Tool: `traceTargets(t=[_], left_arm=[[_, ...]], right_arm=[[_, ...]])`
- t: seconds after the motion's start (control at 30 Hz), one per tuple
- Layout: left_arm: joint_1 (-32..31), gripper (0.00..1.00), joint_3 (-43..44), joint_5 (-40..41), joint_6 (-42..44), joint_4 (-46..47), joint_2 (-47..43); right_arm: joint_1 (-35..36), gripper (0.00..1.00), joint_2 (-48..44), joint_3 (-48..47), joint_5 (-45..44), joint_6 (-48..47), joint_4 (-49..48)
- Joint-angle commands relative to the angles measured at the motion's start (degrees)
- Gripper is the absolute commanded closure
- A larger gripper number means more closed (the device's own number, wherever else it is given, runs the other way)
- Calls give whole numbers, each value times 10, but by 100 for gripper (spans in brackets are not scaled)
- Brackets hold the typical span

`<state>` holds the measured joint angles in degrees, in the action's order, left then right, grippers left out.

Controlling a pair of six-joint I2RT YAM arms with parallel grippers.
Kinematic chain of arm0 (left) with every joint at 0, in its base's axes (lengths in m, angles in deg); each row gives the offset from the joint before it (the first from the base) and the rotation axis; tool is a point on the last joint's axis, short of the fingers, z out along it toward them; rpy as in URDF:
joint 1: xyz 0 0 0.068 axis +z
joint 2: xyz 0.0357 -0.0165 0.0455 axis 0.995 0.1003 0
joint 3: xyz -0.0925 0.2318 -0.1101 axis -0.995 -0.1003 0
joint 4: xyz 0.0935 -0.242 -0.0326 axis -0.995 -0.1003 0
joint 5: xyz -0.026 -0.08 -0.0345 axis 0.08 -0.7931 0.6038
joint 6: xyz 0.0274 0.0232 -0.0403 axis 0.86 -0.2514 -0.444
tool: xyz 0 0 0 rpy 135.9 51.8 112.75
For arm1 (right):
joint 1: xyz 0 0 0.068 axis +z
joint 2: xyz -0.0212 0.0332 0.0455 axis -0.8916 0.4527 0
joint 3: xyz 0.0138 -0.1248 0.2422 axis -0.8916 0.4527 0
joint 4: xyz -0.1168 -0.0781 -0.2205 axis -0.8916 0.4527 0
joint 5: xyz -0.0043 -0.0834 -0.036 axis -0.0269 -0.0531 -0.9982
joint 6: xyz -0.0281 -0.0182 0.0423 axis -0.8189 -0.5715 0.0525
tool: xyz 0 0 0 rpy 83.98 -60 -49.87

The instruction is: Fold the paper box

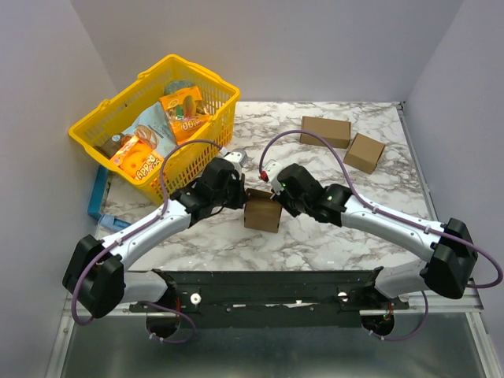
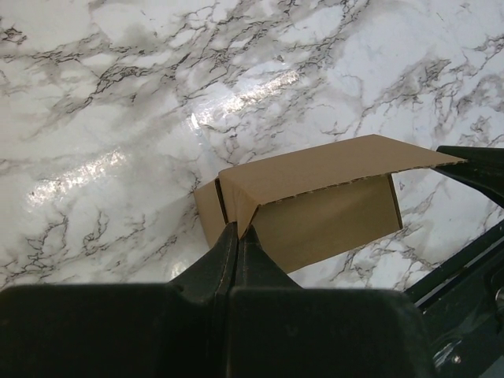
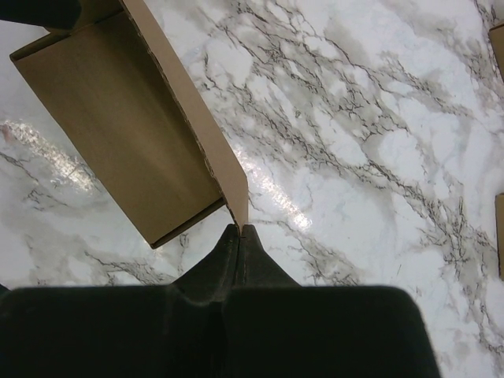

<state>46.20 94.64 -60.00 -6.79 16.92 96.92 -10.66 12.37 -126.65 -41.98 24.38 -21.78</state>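
The paper box (image 1: pixel 262 213) is plain brown cardboard, partly folded, held above the marble table between both grippers. My left gripper (image 1: pixel 236 191) is shut on the box's left upper corner; in the left wrist view (image 2: pixel 239 230) the fingers pinch the corner where its top panel (image 2: pixel 315 169) meets a side wall. My right gripper (image 1: pixel 277 191) is shut on the corner of a box flap; in the right wrist view (image 3: pixel 239 228) the fingertips pinch the tip of the flap (image 3: pixel 193 118), with the box's inner wall (image 3: pixel 110 126) to its left.
A yellow basket (image 1: pixel 94 130) of snack packs stands at the back left, with a blue object (image 1: pixel 96 193) beside it. Two neat brown cuboids, one long (image 1: pixel 325 131) and one squarish (image 1: pixel 365 152), lie at the back right. The table's metal rail (image 1: pixel 268 287) runs along the near edge.
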Motion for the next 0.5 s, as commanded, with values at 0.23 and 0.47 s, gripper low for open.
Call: traceTargets(t=[0.23, 0.47], left_arm=[[-56, 100, -19, 86, -2, -28, 8], [-95, 100, -83, 115, -51, 22, -10]], right_arm=[[4, 99, 9, -15, -7, 46, 33], [4, 99, 17, -38, -42, 140, 53]])
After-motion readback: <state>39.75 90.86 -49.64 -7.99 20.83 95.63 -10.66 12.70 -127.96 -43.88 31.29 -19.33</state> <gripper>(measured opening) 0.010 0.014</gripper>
